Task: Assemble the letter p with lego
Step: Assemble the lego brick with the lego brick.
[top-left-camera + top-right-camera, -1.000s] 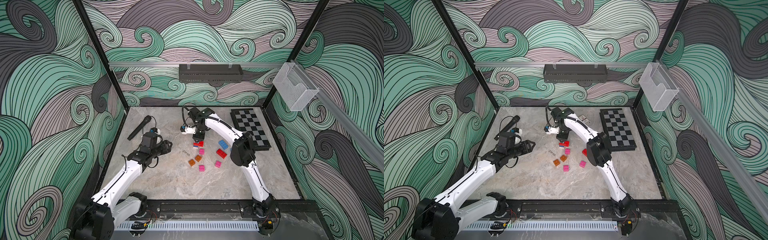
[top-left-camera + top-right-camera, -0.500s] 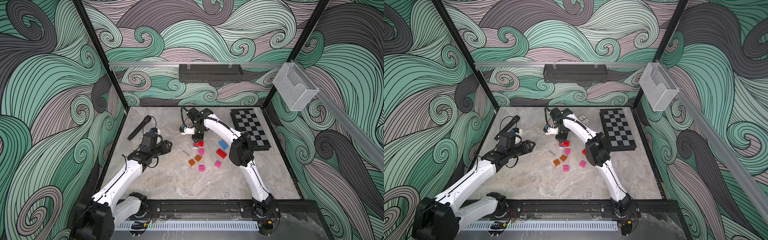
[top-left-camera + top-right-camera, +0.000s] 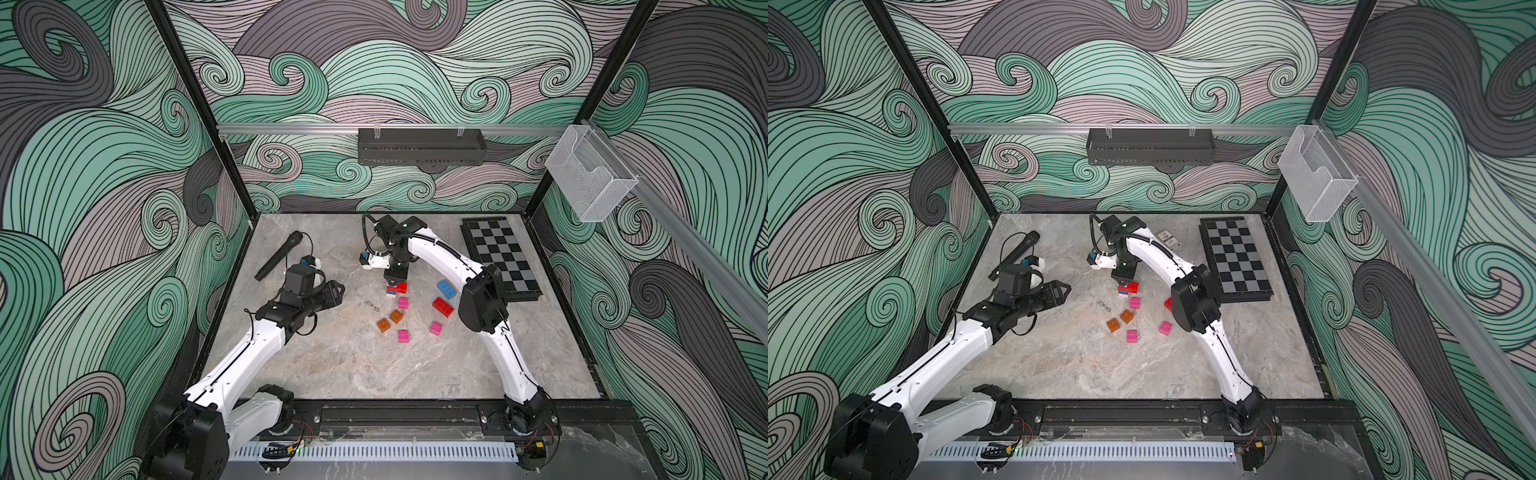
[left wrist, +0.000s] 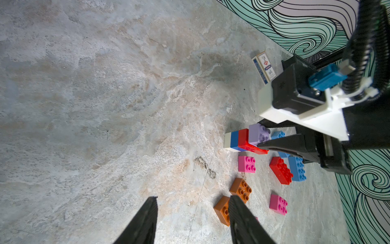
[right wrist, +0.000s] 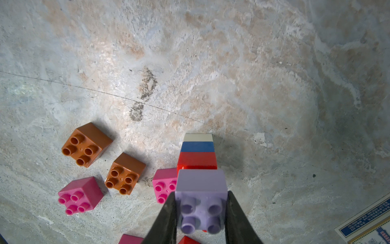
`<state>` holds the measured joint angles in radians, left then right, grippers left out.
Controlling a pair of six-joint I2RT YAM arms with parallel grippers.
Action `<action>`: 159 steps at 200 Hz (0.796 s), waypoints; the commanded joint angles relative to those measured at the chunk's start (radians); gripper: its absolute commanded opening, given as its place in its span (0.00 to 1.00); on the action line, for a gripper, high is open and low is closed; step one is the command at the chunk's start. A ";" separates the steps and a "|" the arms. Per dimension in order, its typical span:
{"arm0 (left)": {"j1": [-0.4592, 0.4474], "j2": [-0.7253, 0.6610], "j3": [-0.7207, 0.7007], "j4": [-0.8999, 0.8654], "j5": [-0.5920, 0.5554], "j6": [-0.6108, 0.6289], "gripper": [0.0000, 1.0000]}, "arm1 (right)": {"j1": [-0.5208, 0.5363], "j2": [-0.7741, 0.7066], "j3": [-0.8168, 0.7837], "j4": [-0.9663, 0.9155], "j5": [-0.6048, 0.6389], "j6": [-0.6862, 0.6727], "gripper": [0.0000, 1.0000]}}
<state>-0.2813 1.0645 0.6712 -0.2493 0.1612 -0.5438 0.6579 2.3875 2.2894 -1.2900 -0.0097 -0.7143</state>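
Right tool (image 5: 201,194) still around lilac brick (image 5: 201,203)

No wording is reading clearly; the card box (image 4: 264,67), lying toward one o'clock on the worktop (image 3: 1059,365), is showing only blurred blue print.

The bricks (image 5: 201,202) are smooth, shiny plastic. The table (image 5: 274,63) looks like grey stone, dull and a bit rough. The card box (image 4: 264,67) looks like shiny paper. The basket (image 3: 590,178) looks like thin wire mesh. The rail (image 3: 291,128) is dull grey metal.
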 commanded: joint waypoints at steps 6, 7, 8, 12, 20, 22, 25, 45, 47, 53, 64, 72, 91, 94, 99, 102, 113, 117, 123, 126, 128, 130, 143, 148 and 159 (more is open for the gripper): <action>0.008 0.003 -0.001 0.013 0.001 0.004 0.56 | 0.006 -0.004 -0.019 -0.030 -0.012 -0.002 0.22; 0.008 0.003 -0.001 0.013 0.001 0.004 0.56 | 0.005 -0.004 -0.019 -0.030 -0.013 -0.002 0.22; 0.008 0.003 -0.001 0.013 0.001 0.005 0.56 | 0.006 -0.004 -0.019 -0.029 -0.013 -0.002 0.22; 0.008 0.003 -0.002 0.012 0.001 0.005 0.56 | 0.006 -0.004 -0.020 -0.029 -0.012 -0.002 0.22; 0.009 0.003 -0.001 0.012 0.001 0.005 0.56 | 0.007 -0.005 -0.024 -0.030 -0.014 -0.002 0.22; 0.008 0.004 -0.001 0.013 0.001 0.005 0.56 | 0.007 -0.006 -0.024 -0.030 -0.014 -0.002 0.22; 0.009 0.003 -0.001 0.012 0.001 0.004 0.55 | 0.007 -0.007 -0.025 -0.030 -0.013 -0.002 0.22; 0.008 0.005 -0.001 0.015 0.001 0.003 0.56 | 0.006 -0.016 -0.026 -0.030 -0.016 -0.003 0.21; 0.008 0.005 -0.002 0.015 0.002 0.003 0.56 | 0.006 -0.017 -0.025 -0.030 -0.017 -0.004 0.21; 0.009 0.005 -0.001 0.015 0.003 0.003 0.55 | 0.007 -0.019 -0.025 -0.029 -0.018 -0.003 0.21; 0.010 0.005 -0.001 0.016 0.003 0.003 0.55 | 0.007 -0.025 -0.024 -0.029 -0.022 -0.002 0.22; 0.008 0.005 -0.001 0.016 0.005 0.004 0.56 | 0.006 -0.027 -0.022 -0.028 -0.024 -0.002 0.21; 0.008 0.005 -0.001 0.016 0.004 0.002 0.55 | 0.006 -0.028 -0.023 -0.028 -0.024 -0.002 0.21; 0.008 0.005 -0.001 0.016 0.004 0.003 0.56 | 0.006 -0.028 -0.024 -0.027 -0.023 -0.002 0.21; 0.009 0.005 -0.002 0.016 0.004 0.004 0.56 | 0.006 -0.028 -0.024 -0.029 -0.025 -0.002 0.21; 0.009 0.004 -0.001 0.016 0.004 0.002 0.56 | 0.006 -0.028 -0.024 -0.029 -0.025 -0.001 0.22; 0.009 0.005 -0.001 0.016 0.004 0.001 0.56 | 0.006 -0.027 -0.025 -0.029 -0.025 -0.001 0.21; 0.010 0.004 -0.002 0.016 0.004 0.002 0.56 | 0.006 -0.027 -0.025 -0.029 -0.024 0.000 0.21; 0.010 0.005 -0.001 0.015 0.004 0.002 0.55 | 0.007 -0.027 -0.024 -0.029 -0.025 -0.001 0.21; 0.010 0.005 -0.002 0.015 0.004 0.002 0.56 | 0.007 -0.028 -0.024 -0.028 -0.025 -0.001 0.21; 0.009 0.005 -0.001 0.016 0.004 0.001 0.56 | 0.007 -0.028 -0.024 -0.028 -0.025 -0.001 0.21; 0.010 0.005 -0.001 0.016 0.005 0.001 0.55 | 0.006 -0.028 -0.024 -0.029 -0.024 -0.001 0.21; 0.011 0.005 -0.001 0.018 0.004 0.002 0.56 | 0.006 -0.033 -0.018 -0.028 -0.022 -0.001 0.21; 0.010 0.005 -0.001 0.017 0.005 0.001 0.56 | 0.006 -0.034 -0.017 -0.028 -0.022 0.000 0.21; 0.010 0.007 -0.001 0.019 0.006 0.002 0.56 | 0.007 -0.040 -0.012 -0.027 -0.023 0.001 0.21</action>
<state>-0.2813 1.0649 0.6708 -0.2470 0.1616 -0.5442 0.6579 2.3840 2.2822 -1.2892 -0.0113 -0.7132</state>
